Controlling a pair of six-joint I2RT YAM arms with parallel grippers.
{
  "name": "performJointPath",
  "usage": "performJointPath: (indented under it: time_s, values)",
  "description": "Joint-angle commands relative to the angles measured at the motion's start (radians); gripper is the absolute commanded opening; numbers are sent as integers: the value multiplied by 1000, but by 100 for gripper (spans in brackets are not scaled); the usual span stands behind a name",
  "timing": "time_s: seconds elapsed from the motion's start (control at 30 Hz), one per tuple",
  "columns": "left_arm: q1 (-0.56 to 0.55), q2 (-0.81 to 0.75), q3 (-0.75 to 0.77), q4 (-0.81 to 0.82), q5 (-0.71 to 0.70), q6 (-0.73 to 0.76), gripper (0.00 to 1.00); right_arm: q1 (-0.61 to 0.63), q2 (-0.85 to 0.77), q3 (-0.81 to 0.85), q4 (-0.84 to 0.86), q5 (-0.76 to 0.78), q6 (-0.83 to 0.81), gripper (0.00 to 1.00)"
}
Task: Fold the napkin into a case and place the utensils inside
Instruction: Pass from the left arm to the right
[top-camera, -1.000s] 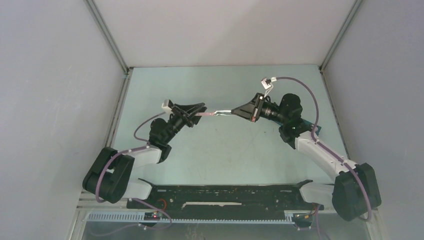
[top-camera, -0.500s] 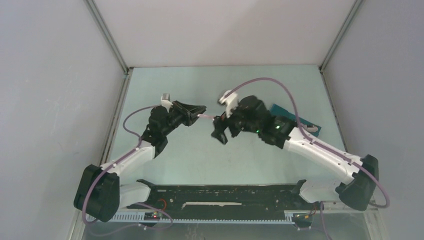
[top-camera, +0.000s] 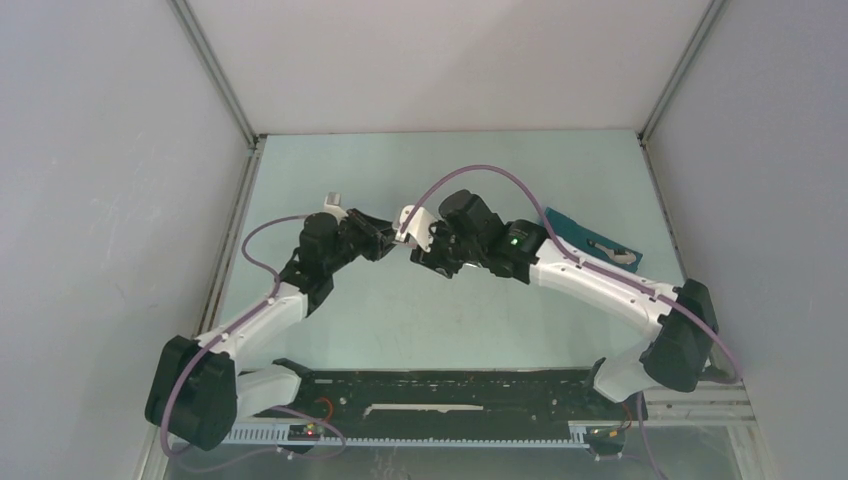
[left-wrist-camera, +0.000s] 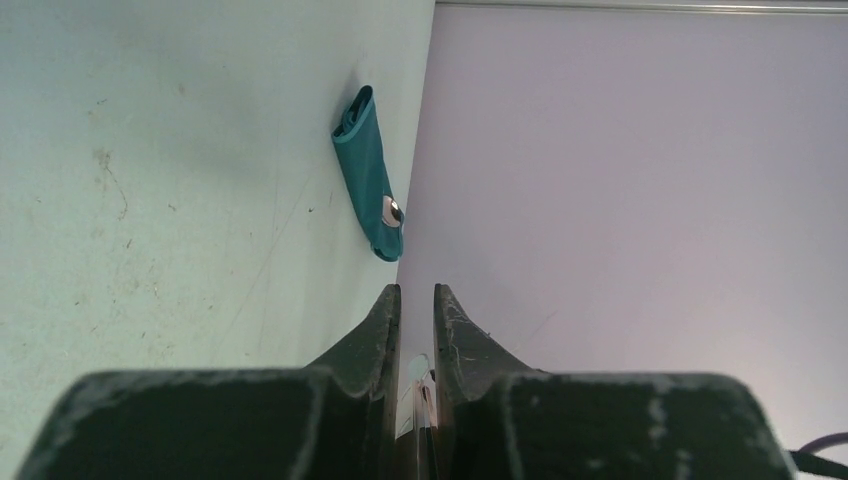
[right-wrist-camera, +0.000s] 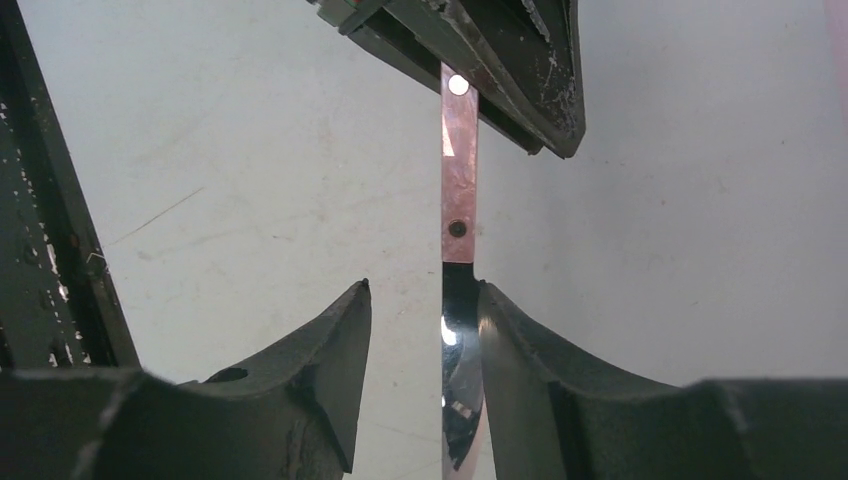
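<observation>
While open table (top-camera: 470, 320) is stretching along the near and left edges, the case (top-camera: 570, 228) is lying near the right edge with the spoon (top-camera: 610, 248) poking out; mid-table, the left gripper (left-wrist-camera: 415, 295) is clamping the knife (right-wrist-camera: 459, 180), whose blade is passing between the parted fingers of the right gripper (right-wrist-camera: 422, 288).

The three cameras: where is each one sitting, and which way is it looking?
Top external: above and behind the robot, looking down on the table; left arm and right arm show.
Left wrist: on the left arm, looking past the shut left pincer toward the case and spoon by the side wall.
Right wrist: on the right arm, looking past the open right pincer at the knife, gripped by the left pincer.
Shared: top and left wrist views both show the case; both wrist views show the left pincer.
</observation>
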Motion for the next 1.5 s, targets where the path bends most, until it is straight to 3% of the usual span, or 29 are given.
performJointPath:
  time_s: [0.0, 0.2, 0.43, 0.6, 0.73, 0.83, 1.2, 1.47]
  values:
    - [-1, -44, 20, 11, 18, 30, 0, -29, 15, 37, 37, -62, -68, 50]
    - [-1, -44, 22, 13, 22, 28, 0, -44, 40, 37, 70, -107, -79, 44]
    - [-1, -42, 22, 21, 31, 28, 0, -42, 55, 30, 106, -125, -96, 49]
    - [-1, -42, 19, 21, 32, 28, 0, -56, 35, 6, 126, -181, -105, 46]
    - [-2, -46, 14, 22, 32, 29, 0, -84, -3, -24, 138, -302, -107, 56]
    - [-3, -53, 11, 27, 30, 29, 0, -91, -8, -37, 130, -327, -125, 58]
    - [-2, -57, 8, 18, 27, 18, 0, -31, -24, -61, 177, -101, -137, 45]
    - [-2, -64, 1, 6, 14, 19, 0, 21, -38, -70, 178, 9, -158, 49]
